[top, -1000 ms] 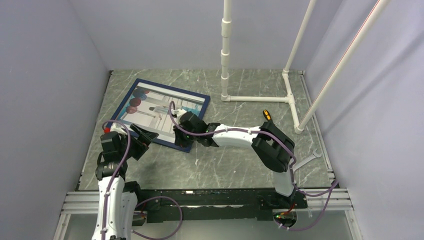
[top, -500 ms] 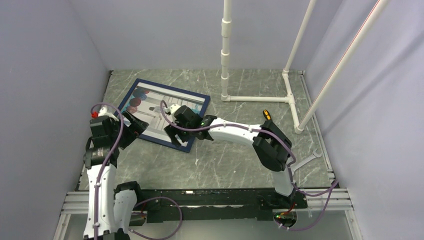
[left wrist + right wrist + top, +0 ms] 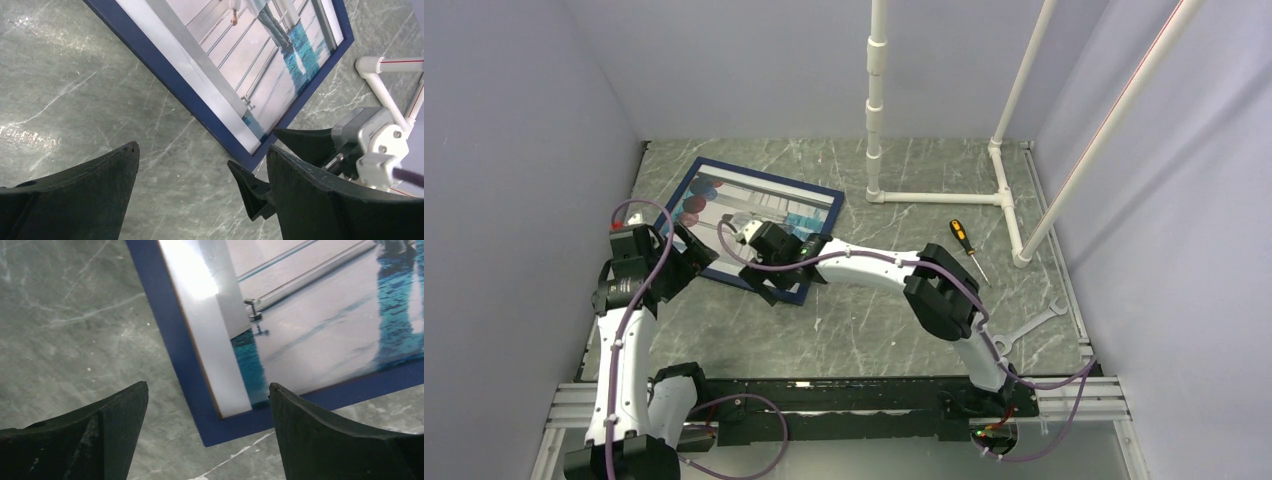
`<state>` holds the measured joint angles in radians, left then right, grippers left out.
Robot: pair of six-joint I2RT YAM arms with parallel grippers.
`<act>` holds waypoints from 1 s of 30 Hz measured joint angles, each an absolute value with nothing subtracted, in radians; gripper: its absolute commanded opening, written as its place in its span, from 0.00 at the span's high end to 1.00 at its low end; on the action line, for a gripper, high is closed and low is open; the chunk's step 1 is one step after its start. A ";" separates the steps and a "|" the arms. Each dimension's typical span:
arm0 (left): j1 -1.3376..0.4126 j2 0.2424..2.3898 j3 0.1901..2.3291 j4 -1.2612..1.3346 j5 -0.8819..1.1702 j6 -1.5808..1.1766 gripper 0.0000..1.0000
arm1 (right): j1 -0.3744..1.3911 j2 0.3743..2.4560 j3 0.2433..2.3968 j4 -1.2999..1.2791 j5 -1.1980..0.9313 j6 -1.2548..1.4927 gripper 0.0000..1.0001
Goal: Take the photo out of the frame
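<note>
The navy frame (image 3: 773, 177) lies flat at the back left of the table with the photo (image 3: 759, 215) inside it. My right gripper (image 3: 782, 285) hovers open over the frame's near corner. In the right wrist view that corner (image 3: 173, 325) sits between my gripper's (image 3: 208, 386) spread fingers, and the photo's (image 3: 320, 325) white border shows a thin brown edge. My left gripper (image 3: 696, 255) is open beside the frame's near-left edge. In the left wrist view it (image 3: 201, 147) holds nothing, with the frame (image 3: 165, 70) and photo (image 3: 250, 55) beyond it.
A screwdriver (image 3: 964, 238) lies right of the frame and a wrench (image 3: 1034, 322) near the right edge. A white pipe rack (image 3: 934, 197) stands at the back right. Walls close in the left, back and right sides.
My right gripper has opened over the frame's near corner. My left gripper has drawn back and to the left, still open.
</note>
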<state>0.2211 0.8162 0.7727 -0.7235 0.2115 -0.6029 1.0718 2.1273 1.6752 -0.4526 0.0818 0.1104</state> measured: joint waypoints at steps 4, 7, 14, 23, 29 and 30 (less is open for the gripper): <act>0.221 0.837 0.773 -0.719 0.220 -0.603 0.01 | 1.095 2.157 1.718 -0.480 0.084 0.093 0.38; 0.221 0.847 0.772 -0.712 0.237 -0.603 0.01 | 1.105 2.178 1.738 -0.484 0.084 0.084 0.47; 0.221 0.861 0.710 -0.682 0.266 -0.630 0.01 | 1.107 2.192 1.737 -0.501 0.088 0.081 0.50; 0.232 0.859 0.611 -0.656 0.274 -0.707 0.01 | 1.121 2.194 1.705 -0.501 0.120 0.071 0.56; 0.249 0.865 0.606 -0.646 0.273 -0.738 0.01 | 1.139 2.194 1.678 -0.488 0.141 0.062 0.59; 0.257 0.868 0.601 -0.641 0.275 -0.744 0.01 | 1.139 2.194 1.675 -0.485 0.145 0.062 0.59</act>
<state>0.2565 0.8680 0.6006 -0.6411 0.2752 -0.7441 1.1385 2.1937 1.6752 -0.4847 0.1448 0.0620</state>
